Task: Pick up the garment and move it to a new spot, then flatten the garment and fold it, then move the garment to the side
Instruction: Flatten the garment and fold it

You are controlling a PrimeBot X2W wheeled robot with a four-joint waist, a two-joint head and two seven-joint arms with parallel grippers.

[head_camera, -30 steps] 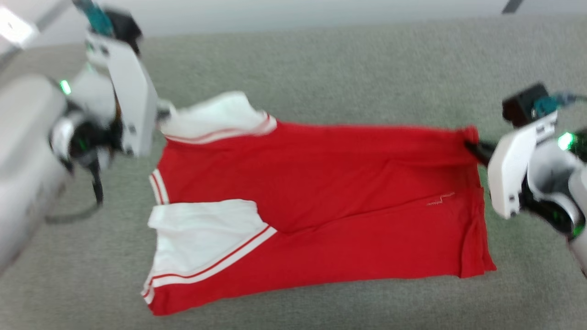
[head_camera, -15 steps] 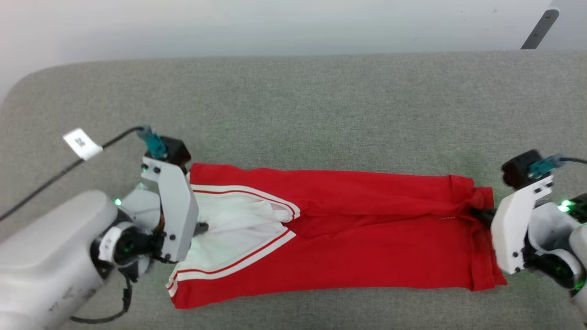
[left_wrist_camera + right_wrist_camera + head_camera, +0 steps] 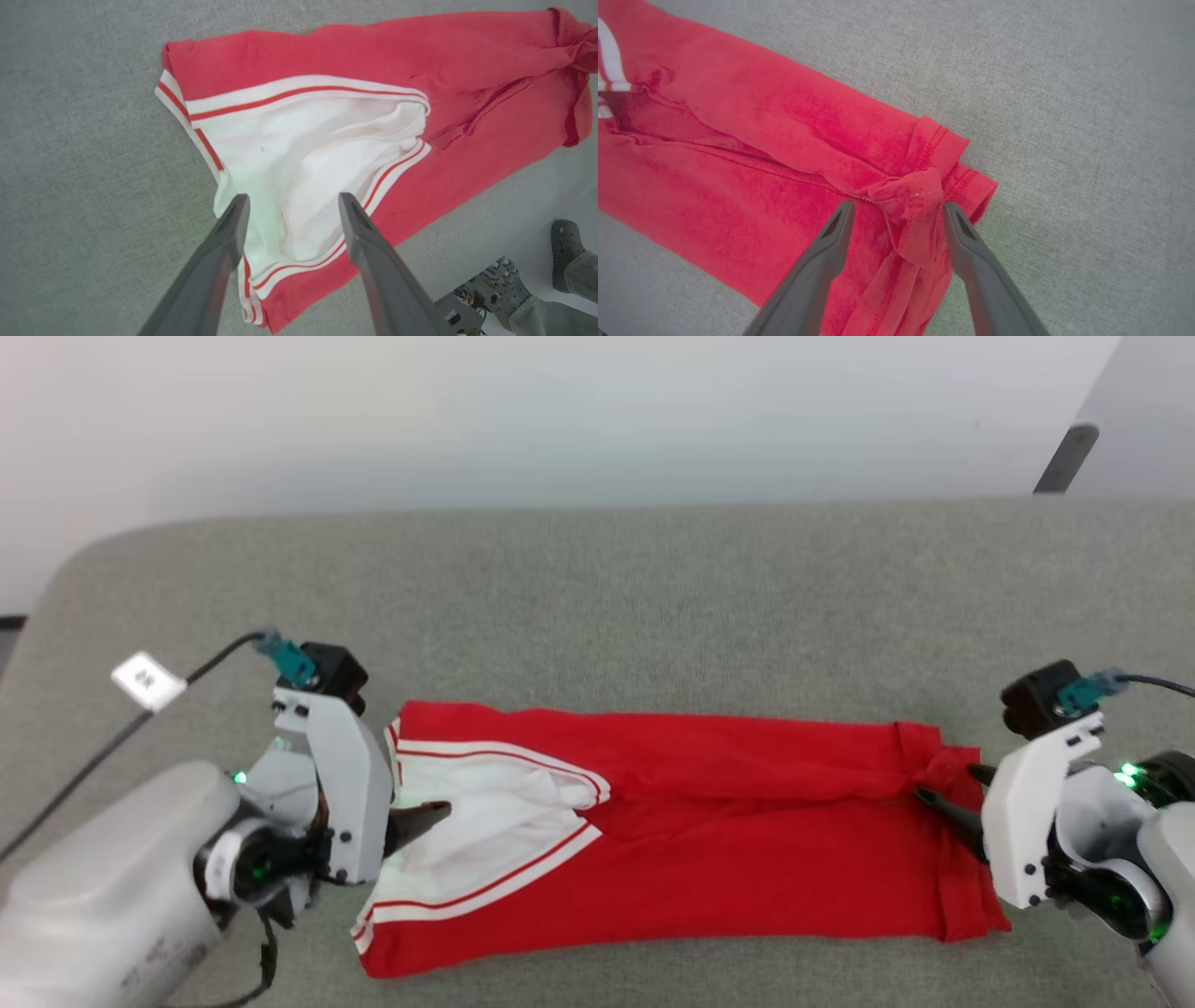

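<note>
The garment (image 3: pixel 709 840), a red shirt with white sleeves and red-and-white stripe trim, lies folded into a long band on the grey padded table (image 3: pixel 597 597). My left gripper (image 3: pixel 425 821) is open at its left end, fingers astride the white sleeve (image 3: pixel 303 154) with the fabric lying loose between them; in the left wrist view the gripper (image 3: pixel 293 200) holds nothing. My right gripper (image 3: pixel 952 786) is open at the right end. In the right wrist view the gripper (image 3: pixel 899 205) straddles a bunched knot of red hem (image 3: pixel 915 191) without pinching it.
The table's rounded left corner (image 3: pixel 65 569) and far edge border a pale floor. A cable with a white tag (image 3: pixel 145 679) trails from my left wrist. A person's shoes (image 3: pixel 565 252) stand on the floor past the table's near edge. A dark metal leg (image 3: pixel 1060 457) stands far right.
Both grippers brought the garment's far edge over to fold it, then opened and let go. The head camera shifted, so the whole picture sits lower.
</note>
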